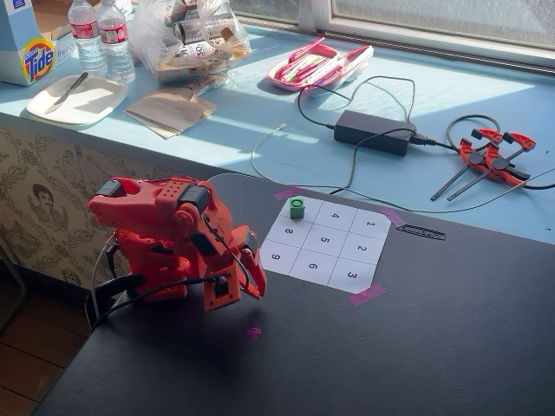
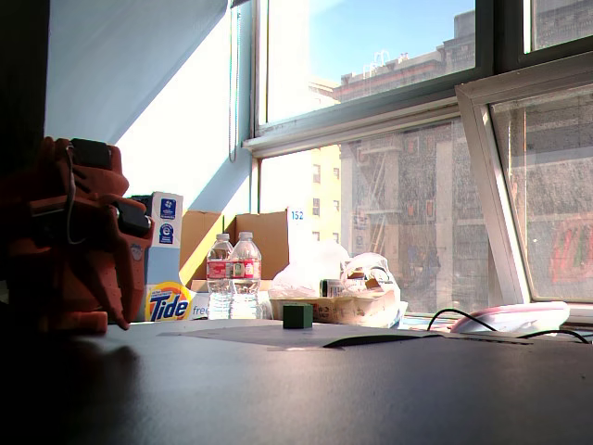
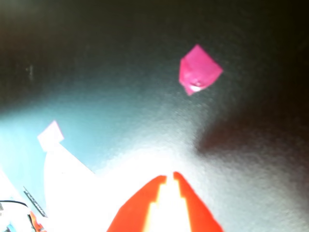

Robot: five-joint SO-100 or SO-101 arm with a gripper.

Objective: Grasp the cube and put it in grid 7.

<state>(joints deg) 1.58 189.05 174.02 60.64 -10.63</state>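
Note:
The tiny green cube [image 1: 297,207] stands on grid 7 [image 1: 311,209], the far left corner cell of the white numbered sheet [image 1: 325,240]. It also shows in a fixed view [image 2: 297,316], upright on the sheet. The red arm [image 1: 165,234] is folded low at the table's left, well away from the cube. My gripper [image 1: 254,289] points down at the dark table, shut and empty. In the wrist view its red fingertips [image 3: 169,177] nearly touch, with nothing between them. The cube is out of the wrist view.
A small pink tape bit [image 1: 253,331] lies on the dark table just in front of the gripper, also seen in the wrist view [image 3: 198,70]. Pink tape [image 1: 366,295] holds the sheet's corners. Behind the table are a black power brick [image 1: 375,131], red clamps [image 1: 494,156] and water bottles [image 1: 101,39].

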